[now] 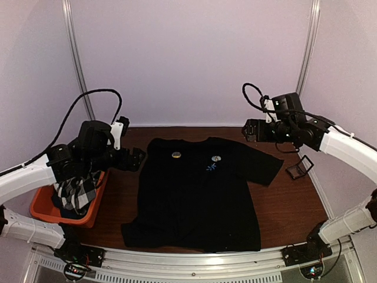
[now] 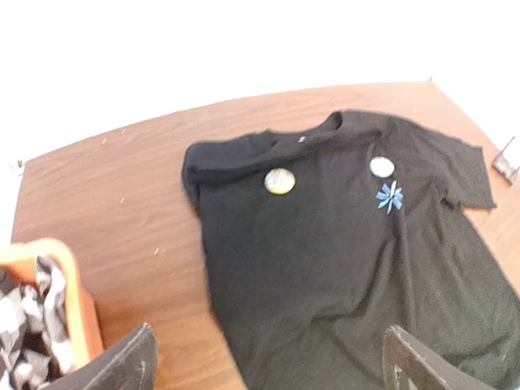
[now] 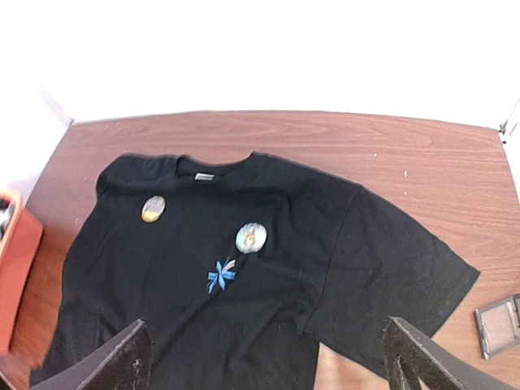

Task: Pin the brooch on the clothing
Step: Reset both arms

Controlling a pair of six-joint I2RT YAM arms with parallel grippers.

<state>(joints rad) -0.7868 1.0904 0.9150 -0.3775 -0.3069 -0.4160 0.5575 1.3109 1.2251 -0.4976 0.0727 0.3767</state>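
you have two round brooches on the chest of the black t-shirt [image 1: 200, 200]: a yellowish brooch [image 1: 175, 155] just below the collar on the left arm's side, and a pale brooch [image 1: 216, 158] on the right arm's side, right above a light-blue flower-shaped brooch [image 1: 211, 167]. whether either is pinned through the fabric can't be made out. the shirt lies flat, front up, in the middle of the brown table [image 1: 294, 206], collar away from the arm bases.

your left gripper [image 2: 268, 331] hangs above the table beside the shirt's sleeve, fingers spread wide with nothing between them. your right gripper [image 3: 266, 325] hangs off the far right sleeve, equally wide and holding nothing.

an orange bin [image 1: 44, 206] with a checked cloth [image 1: 76, 191] sits at the left; a small dark case [image 1: 299, 166] lies at the right.
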